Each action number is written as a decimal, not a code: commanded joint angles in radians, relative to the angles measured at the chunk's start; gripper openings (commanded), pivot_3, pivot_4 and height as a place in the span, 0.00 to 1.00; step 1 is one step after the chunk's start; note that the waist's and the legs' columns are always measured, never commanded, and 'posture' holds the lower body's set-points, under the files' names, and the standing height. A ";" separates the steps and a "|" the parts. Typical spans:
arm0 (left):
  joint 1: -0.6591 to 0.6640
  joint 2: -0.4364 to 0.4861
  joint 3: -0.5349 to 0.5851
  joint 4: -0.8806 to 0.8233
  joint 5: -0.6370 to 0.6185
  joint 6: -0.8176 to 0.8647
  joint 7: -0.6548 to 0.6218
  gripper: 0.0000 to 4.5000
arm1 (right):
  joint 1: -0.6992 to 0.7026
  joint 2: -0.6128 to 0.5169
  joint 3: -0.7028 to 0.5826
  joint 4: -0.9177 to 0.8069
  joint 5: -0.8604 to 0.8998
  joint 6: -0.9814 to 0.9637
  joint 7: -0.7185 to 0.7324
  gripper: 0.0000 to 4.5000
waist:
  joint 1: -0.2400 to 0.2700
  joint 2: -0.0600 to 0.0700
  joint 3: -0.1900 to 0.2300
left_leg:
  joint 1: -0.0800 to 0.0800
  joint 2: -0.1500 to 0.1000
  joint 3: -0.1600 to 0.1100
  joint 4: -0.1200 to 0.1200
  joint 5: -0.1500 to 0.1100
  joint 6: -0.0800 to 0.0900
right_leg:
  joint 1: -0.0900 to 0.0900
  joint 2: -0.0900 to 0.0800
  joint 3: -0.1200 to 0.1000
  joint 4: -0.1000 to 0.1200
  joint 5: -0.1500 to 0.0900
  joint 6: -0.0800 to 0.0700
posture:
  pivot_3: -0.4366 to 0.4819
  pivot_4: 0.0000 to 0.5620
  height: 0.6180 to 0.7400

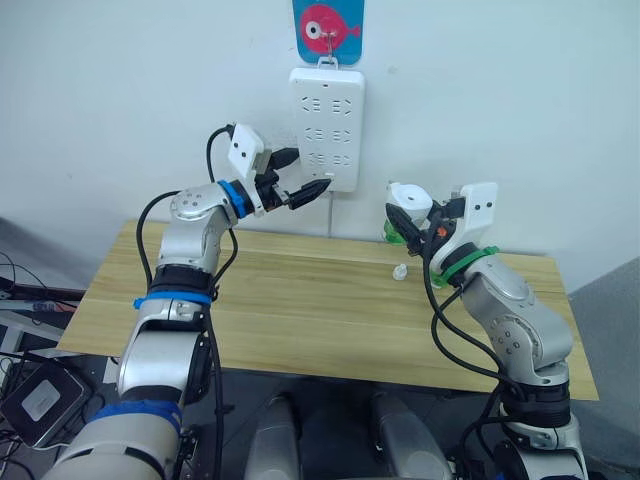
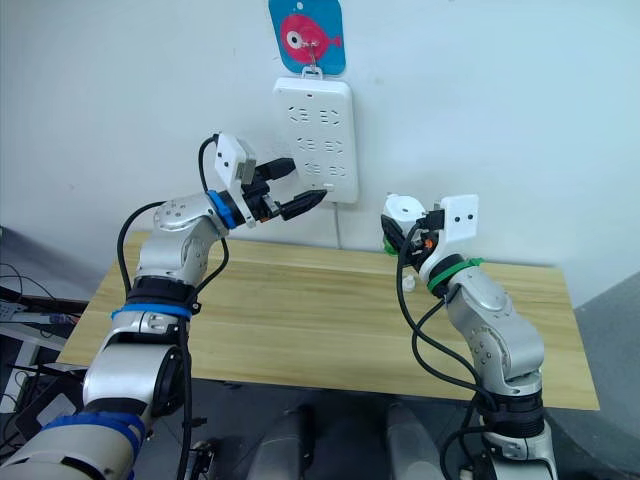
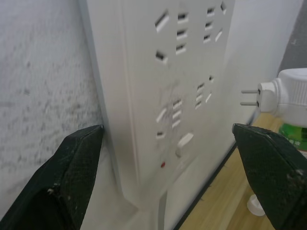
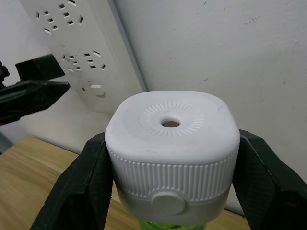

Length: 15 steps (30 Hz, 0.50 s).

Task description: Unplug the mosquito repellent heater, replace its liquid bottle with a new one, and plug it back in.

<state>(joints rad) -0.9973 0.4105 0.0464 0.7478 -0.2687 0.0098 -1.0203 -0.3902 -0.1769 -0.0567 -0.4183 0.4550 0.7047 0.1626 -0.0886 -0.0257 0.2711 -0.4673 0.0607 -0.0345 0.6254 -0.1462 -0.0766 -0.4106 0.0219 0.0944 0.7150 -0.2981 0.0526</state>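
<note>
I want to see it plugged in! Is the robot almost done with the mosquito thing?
Partly. The mosquito repellent heater is out of the wall power strip, held in the right gripper with its prongs bare and a green bottle under it. Whether that bottle is the new one, I cannot tell. The left gripper is open by the strip. Plugging back in is left.

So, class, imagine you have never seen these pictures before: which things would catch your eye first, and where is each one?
First, the small white rounded plastic heater with a green bottle under it, clamped in the right hand above the wooden table's far edge, its prongs unplugged. Next, the long white power strip on the wall under a blue and pink fish hook. The left hand, open, is raised at the strip's lower end.
</note>
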 commanded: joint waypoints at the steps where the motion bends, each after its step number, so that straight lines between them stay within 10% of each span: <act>1: -0.055 -0.013 -0.015 0.028 0.000 -0.018 -0.078 1.00 | -0.004 0.013 -0.020 -0.066 0.015 -0.026 -0.010 0.67 | 0.001 0.000 0.000 | 0.000 0.000 0.000 0.000 0.000 0.000 | 0.000 0.000 0.000 0.000 0.000 0.000 | 0.32 0.32 1.00; 9: -0.058 -0.013 -0.025 -0.051 -0.056 0.170 -0.246 1.00 | 0.015 0.008 -0.017 -0.122 0.050 -0.003 0.004 0.67 | -0.007 0.000 0.000 | -0.001 0.000 -0.002 0.000 0.000 0.000 | 0.000 0.000 -0.002 0.000 0.000 0.000 | 0.31 0.34 1.00; 15: -0.015 0.008 -0.017 -0.126 -0.074 0.249 -0.258 0.66 | 0.034 -0.016 -0.013 -0.171 0.067 0.028 -0.002 0.67 | -0.014 0.000 0.000 | -0.001 0.000 -0.002 0.000 0.000 0.000 | 0.000 0.000 -0.001 0.001 0.000 0.000 | 0.30 0.35 1.00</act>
<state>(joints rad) -1.0159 0.4137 0.0191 0.6821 -0.3127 0.2411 -1.2568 -0.3578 -0.1851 -0.0575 -0.5215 0.4956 0.7349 0.1574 -0.1031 -0.0258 0.2710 -0.4677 0.0609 -0.0364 0.6257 -0.1462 -0.0766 -0.4105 0.0220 0.0930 0.7156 -0.2982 0.0525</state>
